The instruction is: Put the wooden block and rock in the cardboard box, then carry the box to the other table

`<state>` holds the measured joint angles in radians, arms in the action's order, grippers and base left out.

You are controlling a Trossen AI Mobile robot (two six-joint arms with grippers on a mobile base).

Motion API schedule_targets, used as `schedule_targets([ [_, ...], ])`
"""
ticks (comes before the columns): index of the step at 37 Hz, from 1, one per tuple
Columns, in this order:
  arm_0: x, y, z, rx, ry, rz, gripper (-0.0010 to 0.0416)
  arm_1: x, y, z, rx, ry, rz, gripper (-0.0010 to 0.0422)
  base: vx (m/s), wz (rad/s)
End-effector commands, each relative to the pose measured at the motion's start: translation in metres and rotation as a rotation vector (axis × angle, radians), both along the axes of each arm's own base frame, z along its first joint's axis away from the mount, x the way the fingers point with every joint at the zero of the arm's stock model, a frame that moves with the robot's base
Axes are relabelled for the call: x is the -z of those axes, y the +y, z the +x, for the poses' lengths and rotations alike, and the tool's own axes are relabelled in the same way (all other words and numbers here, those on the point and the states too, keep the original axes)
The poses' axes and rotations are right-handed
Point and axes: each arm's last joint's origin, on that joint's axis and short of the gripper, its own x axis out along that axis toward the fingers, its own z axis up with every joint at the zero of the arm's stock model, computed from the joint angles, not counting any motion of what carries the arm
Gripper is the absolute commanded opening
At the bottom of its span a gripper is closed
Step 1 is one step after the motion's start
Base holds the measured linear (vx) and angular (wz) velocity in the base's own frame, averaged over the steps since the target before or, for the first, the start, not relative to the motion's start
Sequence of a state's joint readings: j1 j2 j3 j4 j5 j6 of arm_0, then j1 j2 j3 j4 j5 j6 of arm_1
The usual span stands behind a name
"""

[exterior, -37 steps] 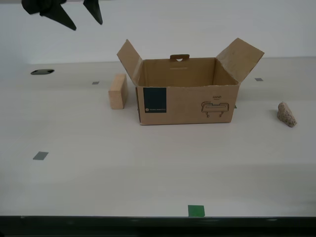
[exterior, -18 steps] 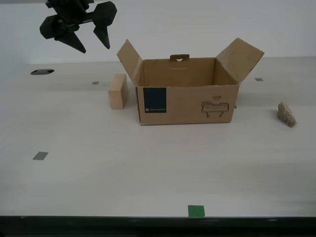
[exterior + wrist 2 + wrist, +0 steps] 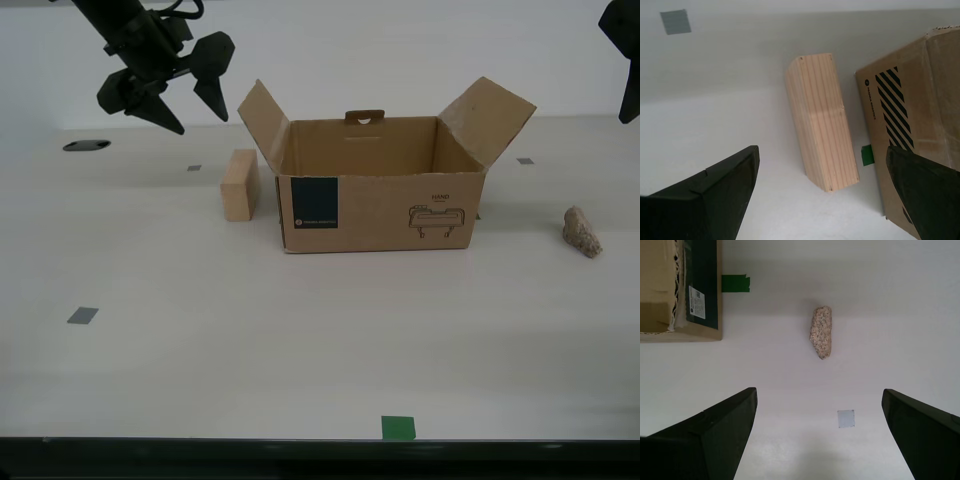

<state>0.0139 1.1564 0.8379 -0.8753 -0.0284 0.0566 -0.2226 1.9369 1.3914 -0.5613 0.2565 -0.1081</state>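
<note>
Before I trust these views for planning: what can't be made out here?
- Box floor: hidden by its front wall, exterior view.
- My first gripper: cut off by the exterior view's right edge.
- Block far side: faces away in both views.
- Box print: too small.

**Materials and finishes on the tabletop**

The wooden block (image 3: 821,123) is pale bare wood with fine straight grain lines, smooth and matt. The rock (image 3: 821,332) is rough and grainy, speckled pinkish tan. The cardboard box (image 3: 380,195) is matt brown corrugated board, its fluted edge showing in the first wrist view, with a smooth dark blue printed panel. The tabletop (image 3: 300,330) is smooth, off-white and faintly sheened, dotted with flat tape squares. The fingers (image 3: 715,195) look like matt black plastic.
</note>
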Motion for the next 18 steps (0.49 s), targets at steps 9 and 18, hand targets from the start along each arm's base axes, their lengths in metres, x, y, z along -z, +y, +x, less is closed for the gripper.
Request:
schedule_targets([
  [9, 0.008, -0.001, 0.002, 0.019, -0.029, -0.034, 0.0310, 0.020, -0.003, 0.005, 0.018, 0.039, -0.018, 0.0345, 0.000, 0.000],
  [18, 0.018, -0.001, 0.013, 0.008, -0.005, -0.039, 0.0313, 0.019, -0.003, 0.006, 0.018, 0.030, -0.019, 0.0346, 0.000, 0.000],
])
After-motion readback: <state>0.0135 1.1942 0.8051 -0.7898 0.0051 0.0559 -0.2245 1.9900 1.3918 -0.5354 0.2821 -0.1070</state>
